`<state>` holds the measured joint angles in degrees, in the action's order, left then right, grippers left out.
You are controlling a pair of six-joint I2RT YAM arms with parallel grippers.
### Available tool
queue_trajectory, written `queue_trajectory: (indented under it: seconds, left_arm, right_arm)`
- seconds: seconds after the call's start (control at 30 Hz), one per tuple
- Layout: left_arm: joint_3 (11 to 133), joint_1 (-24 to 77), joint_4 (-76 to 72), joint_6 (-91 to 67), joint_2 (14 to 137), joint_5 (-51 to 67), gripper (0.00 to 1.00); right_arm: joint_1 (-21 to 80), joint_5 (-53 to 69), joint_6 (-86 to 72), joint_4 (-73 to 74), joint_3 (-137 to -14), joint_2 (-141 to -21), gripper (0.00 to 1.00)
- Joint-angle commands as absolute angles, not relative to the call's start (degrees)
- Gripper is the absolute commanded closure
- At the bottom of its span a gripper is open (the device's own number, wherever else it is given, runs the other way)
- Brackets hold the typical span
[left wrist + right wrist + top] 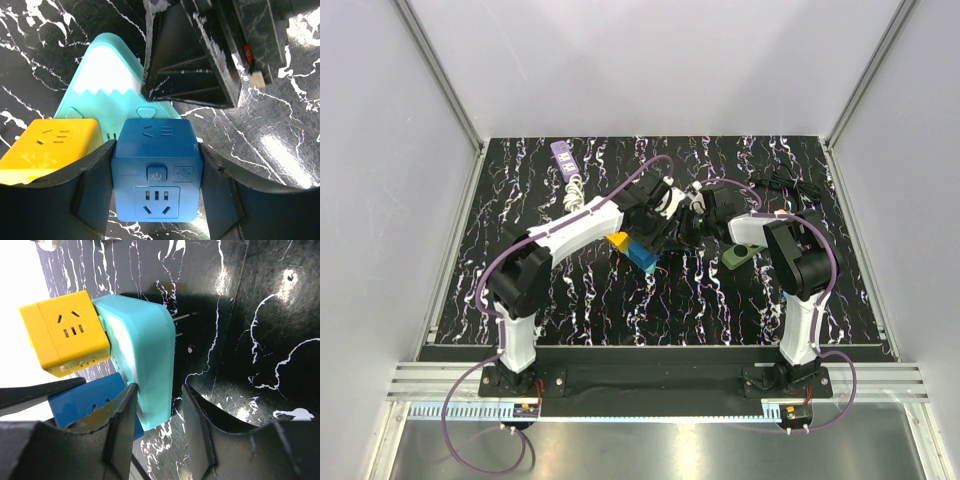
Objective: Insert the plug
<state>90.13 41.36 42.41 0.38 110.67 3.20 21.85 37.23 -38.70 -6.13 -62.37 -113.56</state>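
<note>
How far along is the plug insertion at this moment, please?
Done: the left gripper is clamped on the blue cube, and the yellow cube sits against the teal adapter. In hand: the right gripper straddles the teal adapter, jaws not quite closed on it. Left: whether the blue cube is seated cannot be told, and the adapter's prongs are bare.

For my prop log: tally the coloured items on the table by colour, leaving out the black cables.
Yellow socket cube: 1
Blue socket cube: 1
Teal socket adapter: 1
Purple power strip: 1
Green item, kind unclear: 1
Total: 5
</note>
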Motion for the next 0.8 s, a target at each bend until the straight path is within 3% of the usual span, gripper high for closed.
queue_trajectory:
  seconds: [0.0, 0.23, 0.43, 0.53, 0.77]
  left_arm:
    - [86.7, 41.0, 43.9, 0.2, 108.4, -2.4, 0.73]
    - [86.6, 41.0, 43.6, 0.2, 106.3, -1.5, 0.49]
    - [87.9, 41.0, 43.5, 0.2, 106.3, -1.1, 0.44]
    - [88.5, 41.0, 43.7, 0.3, 106.5, -0.7, 0.31]
    - [88.9, 41.0, 43.6, 0.3, 106.1, -0.8, 0.25]
  right_arm:
    - [22.4, 35.7, -38.4, -6.1, -63.3, -112.1, 0.52]
    - [22.4, 35.8, -38.2, -6.2, -63.3, -111.9, 0.52]
    - [22.4, 35.9, -38.1, -6.2, -63.2, -111.5, 0.51]
    - [22.3, 36.0, -37.9, -6.1, -63.2, -111.4, 0.51]
    - [22.4, 36.2, -37.6, -6.1, -63.0, -111.0, 0.51]
